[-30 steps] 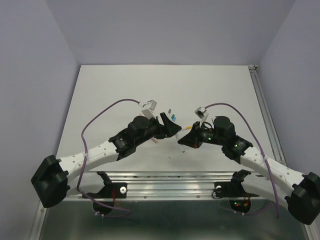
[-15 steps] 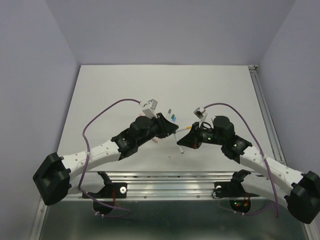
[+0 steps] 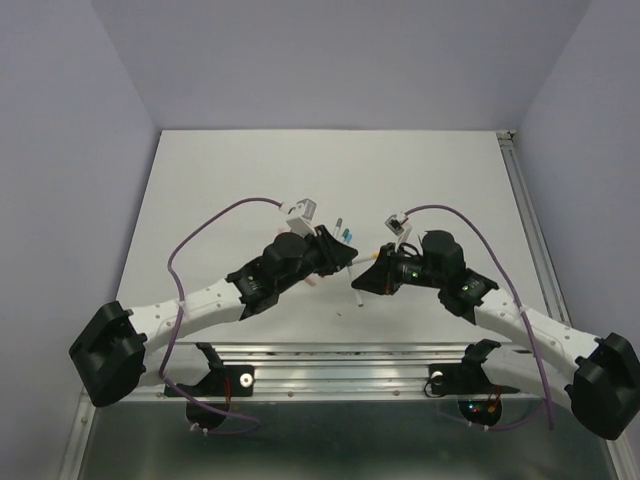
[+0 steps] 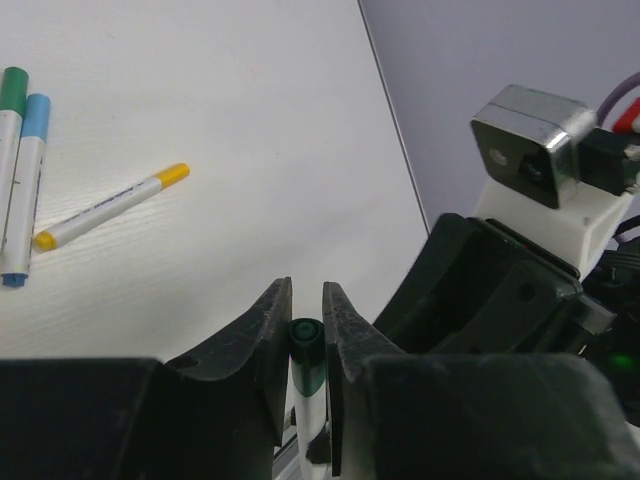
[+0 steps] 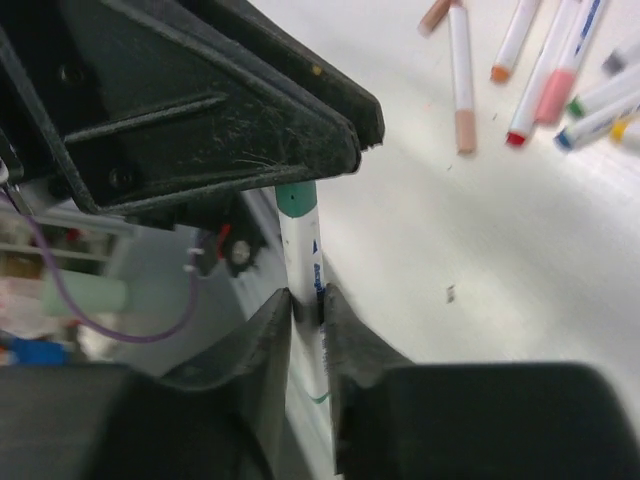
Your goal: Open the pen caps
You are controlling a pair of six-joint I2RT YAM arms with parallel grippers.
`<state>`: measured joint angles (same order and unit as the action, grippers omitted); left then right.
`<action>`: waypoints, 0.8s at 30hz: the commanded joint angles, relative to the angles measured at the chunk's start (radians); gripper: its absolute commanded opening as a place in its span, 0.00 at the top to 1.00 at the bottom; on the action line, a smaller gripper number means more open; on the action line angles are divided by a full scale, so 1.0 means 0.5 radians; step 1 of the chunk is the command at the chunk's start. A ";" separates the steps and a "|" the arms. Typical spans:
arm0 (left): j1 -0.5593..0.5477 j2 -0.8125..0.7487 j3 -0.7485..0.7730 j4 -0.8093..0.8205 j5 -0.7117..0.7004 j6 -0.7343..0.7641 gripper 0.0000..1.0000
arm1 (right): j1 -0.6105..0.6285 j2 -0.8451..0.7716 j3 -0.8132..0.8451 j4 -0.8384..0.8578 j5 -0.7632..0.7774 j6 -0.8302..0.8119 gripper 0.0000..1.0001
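A pen with a white barrel [image 5: 300, 250] and a dark green pen cap [image 4: 305, 345] is held above the middle of the table between both arms. My left gripper [image 4: 306, 290] is shut on the green cap [image 5: 296, 198], one black finger on each side of it. From the other end, my right gripper [image 5: 306, 298] is opening around the printed white barrel. In the top view the left gripper [image 3: 350, 262] and right gripper [image 3: 362, 283] meet tip to tip. Most of the white barrel shows there.
Loose pens lie on the white table behind the grippers: a yellow-ended pen [image 4: 110, 205], a green-capped pen [image 4: 12, 150] and a blue-capped pen [image 4: 28, 180] side by side, and several more [image 5: 530, 60] with a peach one [image 5: 462, 75]. The metal rail [image 3: 340, 355] runs along the near edge.
My left gripper has moved a little to the right and gone from open to shut on the green cap. The right gripper has begun to open around the barrel.
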<state>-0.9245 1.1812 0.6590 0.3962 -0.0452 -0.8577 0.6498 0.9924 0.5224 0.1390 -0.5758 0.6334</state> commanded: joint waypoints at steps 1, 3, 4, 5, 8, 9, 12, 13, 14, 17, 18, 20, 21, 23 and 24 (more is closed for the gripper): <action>-0.065 -0.034 0.060 0.131 -0.023 0.013 1.00 | 0.013 0.018 0.109 0.237 0.035 0.074 0.63; -0.068 -0.043 0.056 0.143 -0.038 0.007 1.00 | 0.013 0.037 0.118 0.219 0.032 0.074 0.53; -0.068 -0.049 0.059 0.143 -0.054 -0.002 1.00 | 0.013 0.046 0.127 0.216 0.029 0.074 0.52; -0.068 -0.052 0.056 0.149 -0.063 -0.006 1.00 | 0.016 0.055 0.133 0.213 0.014 0.074 0.51; -0.072 -0.049 0.069 0.153 -0.109 -0.012 1.00 | 0.013 0.095 0.155 0.237 -0.029 0.074 0.49; -0.075 -0.046 0.072 0.153 -0.112 -0.018 1.00 | 0.013 0.107 0.158 0.253 -0.036 0.086 0.50; -0.072 -0.049 0.081 0.171 -0.179 -0.045 1.00 | 0.013 0.153 0.167 0.274 -0.054 0.104 0.64; -0.072 -0.043 0.087 0.171 -0.207 -0.058 1.00 | 0.013 0.163 0.167 0.280 -0.066 0.114 0.70; -0.072 -0.040 0.105 0.171 -0.247 -0.067 1.00 | 0.013 0.184 0.158 0.302 -0.085 0.120 0.78; -0.065 -0.006 0.154 0.162 -0.507 -0.156 1.00 | 0.023 0.163 0.094 0.348 -0.195 0.178 0.99; -0.050 0.009 0.179 0.159 -0.569 -0.162 1.00 | 0.032 0.148 0.069 0.351 -0.189 0.190 0.99; 0.008 0.073 0.289 0.101 -0.749 -0.177 1.00 | 0.081 0.050 0.002 0.351 -0.155 0.218 0.99; 0.048 0.104 0.335 0.067 -0.820 -0.184 1.00 | 0.096 0.004 -0.066 0.348 -0.146 0.267 0.99; 0.170 0.193 0.467 -0.019 -0.824 -0.217 1.00 | 0.148 -0.076 -0.146 0.339 -0.167 0.319 0.99; 0.329 0.239 0.483 -0.004 -0.715 -0.229 1.00 | 0.167 -0.174 -0.237 0.336 -0.189 0.377 0.99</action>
<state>-0.9466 1.2549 0.7914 0.3412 -0.2173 -0.9470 0.6506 1.0180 0.5102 0.3073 -0.5140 0.7525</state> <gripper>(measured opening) 0.264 0.207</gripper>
